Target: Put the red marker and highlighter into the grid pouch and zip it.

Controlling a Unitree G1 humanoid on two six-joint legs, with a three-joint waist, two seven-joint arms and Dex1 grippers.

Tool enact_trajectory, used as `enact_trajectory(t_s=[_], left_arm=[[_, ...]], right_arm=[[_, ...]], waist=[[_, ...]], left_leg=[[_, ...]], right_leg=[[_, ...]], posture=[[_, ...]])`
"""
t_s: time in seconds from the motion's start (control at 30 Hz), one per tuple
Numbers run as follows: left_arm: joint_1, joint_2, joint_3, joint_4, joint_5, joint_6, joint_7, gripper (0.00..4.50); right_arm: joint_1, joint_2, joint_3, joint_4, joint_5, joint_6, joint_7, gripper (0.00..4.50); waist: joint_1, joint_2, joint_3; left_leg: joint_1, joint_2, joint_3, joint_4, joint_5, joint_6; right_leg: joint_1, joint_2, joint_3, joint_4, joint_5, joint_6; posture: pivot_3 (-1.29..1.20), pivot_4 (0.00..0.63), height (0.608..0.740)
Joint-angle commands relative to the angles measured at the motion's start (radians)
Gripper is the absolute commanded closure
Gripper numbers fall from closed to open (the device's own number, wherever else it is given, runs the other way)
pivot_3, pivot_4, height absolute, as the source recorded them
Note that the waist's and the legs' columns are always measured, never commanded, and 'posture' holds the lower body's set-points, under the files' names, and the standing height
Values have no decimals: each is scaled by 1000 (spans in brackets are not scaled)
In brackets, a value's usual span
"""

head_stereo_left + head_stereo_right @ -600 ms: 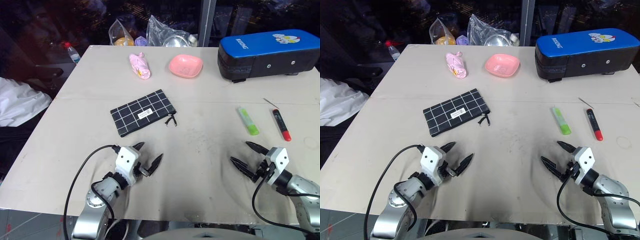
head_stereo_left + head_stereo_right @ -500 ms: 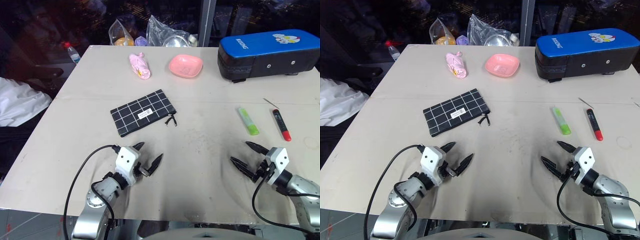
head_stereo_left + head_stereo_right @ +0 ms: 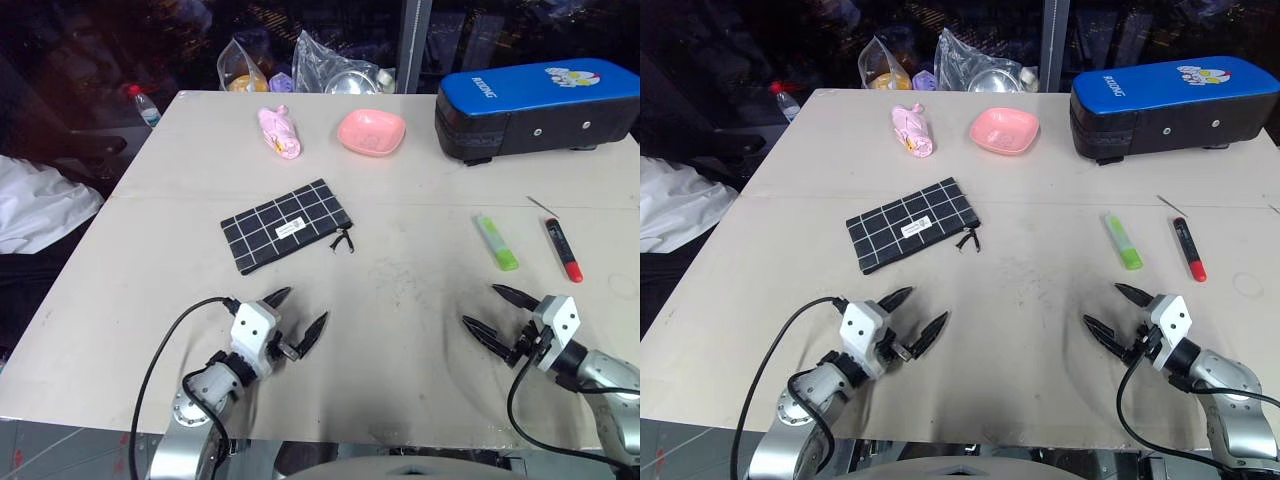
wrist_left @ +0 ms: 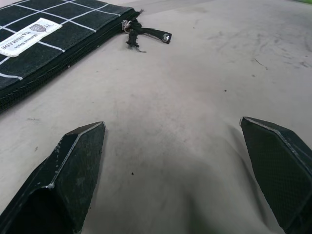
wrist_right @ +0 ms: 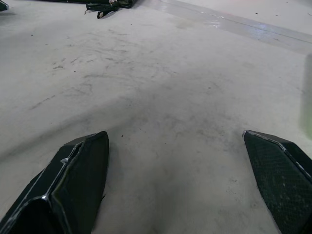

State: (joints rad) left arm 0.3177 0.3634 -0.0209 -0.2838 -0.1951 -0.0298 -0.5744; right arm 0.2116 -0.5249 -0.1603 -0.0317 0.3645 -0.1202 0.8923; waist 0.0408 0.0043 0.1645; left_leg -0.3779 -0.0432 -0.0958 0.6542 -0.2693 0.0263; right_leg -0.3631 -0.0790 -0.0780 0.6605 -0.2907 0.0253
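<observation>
The grid pouch [image 3: 285, 225] lies flat left of the table's centre, with its zipper cord [image 3: 343, 240] at its right end. In the left wrist view the pouch [image 4: 48, 34] is zipped shut, its cord [image 4: 146, 34] trailing beside it. The lime-green highlighter [image 3: 496, 241] and the red marker [image 3: 563, 249] lie side by side on the right. My left gripper [image 3: 300, 308] hovers open and empty near the front edge, below the pouch. My right gripper [image 3: 482, 307] is open and empty too, a short way in front of the highlighter.
A blue-topped black case [image 3: 535, 95] stands at the back right. A pink bowl [image 3: 371, 131] and a pink soft object [image 3: 279, 131] sit at the back middle, plastic bags [image 3: 330, 65] behind them. A thin stick [image 3: 543, 205] lies near the marker.
My left gripper has slipped slightly toward the table's front edge. The right gripper, pouch, highlighter and marker have kept still.
</observation>
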Motion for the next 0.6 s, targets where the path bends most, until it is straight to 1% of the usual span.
enact_trajectory(t_s=[0.03, 0.27, 0.33, 0.4, 0.5, 0.53, 0.6], left_arm=[[9, 31, 49, -18, -40, -5, -24, 0], [67, 117, 208, -111, -133, 10, -57, 0], [103, 175, 310, -111, -159, -8, -97, 0], [121, 209, 364, -99, -161, -28, -123, 0], [117, 324, 456, 74, -4, -206, -139, 0], [106, 368, 472, 148, 52, -272, -138, 0], [72, 423, 472, 268, 96, -357, -149, 0]], right_arm=[[3, -4, 5, -44, 42, 44, 19, 58], [-15, 2, 38, -134, 153, 118, 101, 58], [-41, -5, 49, -155, 169, 141, 114, 58], [-57, -8, 52, -160, 172, 150, 121, 58], [-85, -9, 61, -162, 182, 164, 141, 58], [-89, -8, 60, -171, 188, 170, 141, 58], [-87, -5, 58, -189, 193, 178, 134, 58]], waist=[[-2, 0, 0], [-4, 0, 1], [-7, 0, 2], [-11, -1, 2], [-10, -1, 2], [-9, -1, 2], [-3, -1, 2]], left_leg=[[0, 0, 0, 0, 0, 0], [-3, 2, 3, 0, 0, 0], [-3, 3, 4, 0, 0, 0], [-2, 4, 6, 0, 0, 0], [-2, 4, 7, 0, 0, 0], [-2, 4, 7, 0, 0, 0], [-2, 4, 8, -1, 0, 0]], right_leg=[[0, 0, 0, 0, 0, 0], [-6, 1, 3, 2, 0, 0], [-6, 1, 4, 2, 0, 0], [-7, 2, 6, 2, 0, 0], [-7, 2, 7, 2, 0, 0], [-7, 3, 7, 2, 0, 0], [-8, 3, 8, 2, 0, -1]], posture=[[0, 150, 737], [0, 150, 737], [0, 150, 737], [0, 150, 737], [0, 150, 737], [0, 150, 737], [0, 150, 737]])
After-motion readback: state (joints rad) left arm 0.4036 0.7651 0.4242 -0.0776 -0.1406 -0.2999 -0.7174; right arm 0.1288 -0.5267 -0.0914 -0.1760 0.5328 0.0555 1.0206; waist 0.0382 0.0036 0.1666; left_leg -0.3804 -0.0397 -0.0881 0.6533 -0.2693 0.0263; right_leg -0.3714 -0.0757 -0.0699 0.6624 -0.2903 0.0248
